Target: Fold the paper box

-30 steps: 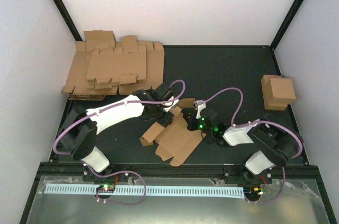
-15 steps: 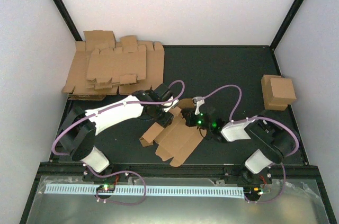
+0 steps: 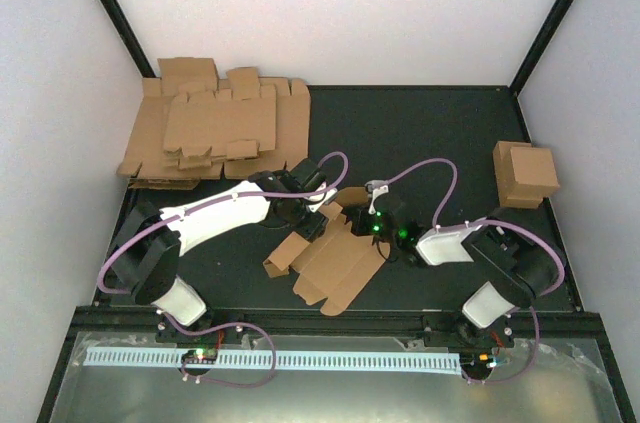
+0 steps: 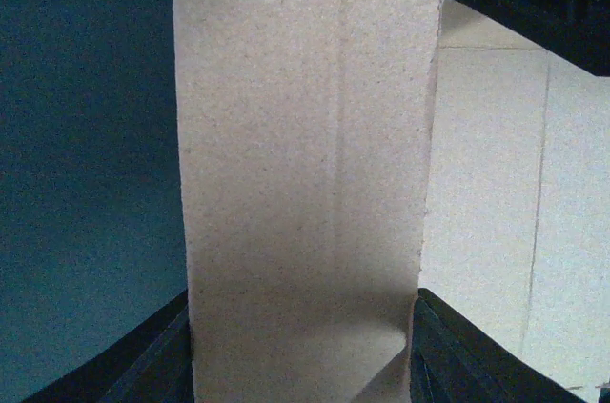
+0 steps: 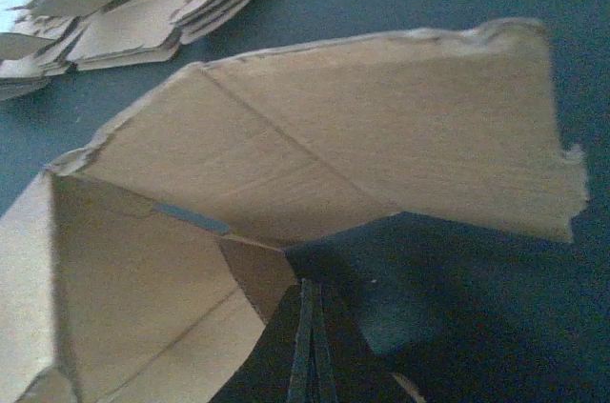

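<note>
The paper box [image 3: 340, 265] lies partly unfolded on the dark table between my two arms, with some flaps raised. My left gripper [image 3: 312, 226] is at its upper left side. In the left wrist view an upright brown panel of the paper box [image 4: 305, 136] fills the gap between my left gripper [image 4: 303, 336]'s black fingers [image 4: 157, 360], and its edges touch both. My right gripper [image 3: 360, 226] is at the box's top edge. In the right wrist view my right gripper [image 5: 310, 312] is shut, its tips pressed at the inner corner under a raised flap of the paper box [image 5: 334, 136].
A pile of flat brown blanks [image 3: 215, 133] lies at the back left, also seen in the right wrist view as the pile [image 5: 143, 3]. A folded brown box [image 3: 525, 173] stands at the right wall. White walls enclose the table.
My right gripper has moved a little further in against the box's top edge. The left arm and the box have barely moved.
</note>
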`<state>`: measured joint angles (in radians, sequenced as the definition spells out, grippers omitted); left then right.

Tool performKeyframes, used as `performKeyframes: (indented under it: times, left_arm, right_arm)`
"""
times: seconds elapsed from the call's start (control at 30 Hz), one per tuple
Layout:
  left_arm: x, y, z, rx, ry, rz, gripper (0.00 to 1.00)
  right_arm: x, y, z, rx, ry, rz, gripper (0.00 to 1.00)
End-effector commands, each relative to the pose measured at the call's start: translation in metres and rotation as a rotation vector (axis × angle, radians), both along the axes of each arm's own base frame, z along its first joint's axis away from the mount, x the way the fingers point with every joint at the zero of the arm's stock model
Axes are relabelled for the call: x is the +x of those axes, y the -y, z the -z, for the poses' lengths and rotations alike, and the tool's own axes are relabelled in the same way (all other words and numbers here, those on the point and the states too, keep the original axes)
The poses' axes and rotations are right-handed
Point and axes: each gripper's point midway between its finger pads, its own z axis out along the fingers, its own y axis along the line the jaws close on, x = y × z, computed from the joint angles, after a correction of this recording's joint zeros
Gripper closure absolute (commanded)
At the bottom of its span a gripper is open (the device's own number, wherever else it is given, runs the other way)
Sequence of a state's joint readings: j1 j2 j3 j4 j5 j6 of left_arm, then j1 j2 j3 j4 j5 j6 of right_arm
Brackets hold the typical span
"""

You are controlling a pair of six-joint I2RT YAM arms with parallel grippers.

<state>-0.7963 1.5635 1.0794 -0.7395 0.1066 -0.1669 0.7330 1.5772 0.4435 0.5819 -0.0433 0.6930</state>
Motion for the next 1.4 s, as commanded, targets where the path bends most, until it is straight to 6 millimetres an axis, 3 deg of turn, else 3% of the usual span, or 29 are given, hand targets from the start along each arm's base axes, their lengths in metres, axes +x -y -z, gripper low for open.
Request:
performKeyframes:
  times: [0.0,0.33,0.77,1.37]
  left_arm:
    - [0.001,0.004,-0.008,-0.036,0.006,0.007,0.45]
    - [0.002,0.005,-0.007,-0.032,0.005,0.007,0.45]
    - [0.003,0.006,-0.007,-0.030,0.004,0.010,0.46]
    - [0.006,0.010,-0.014,-0.052,0.000,0.006,0.45]
  right_arm:
    - [0.016,0.010,-0.006,-0.049,0.037,0.075,0.98]
    - [0.013,-0.016,-0.002,-0.001,0.016,-0.043,0.98]
    - [-0.008,-0.023,0.006,0.059,-0.023,-0.120,0.98]
    - [-0.021,-0.025,0.070,-0.085,-0.170,-0.135,0.98]
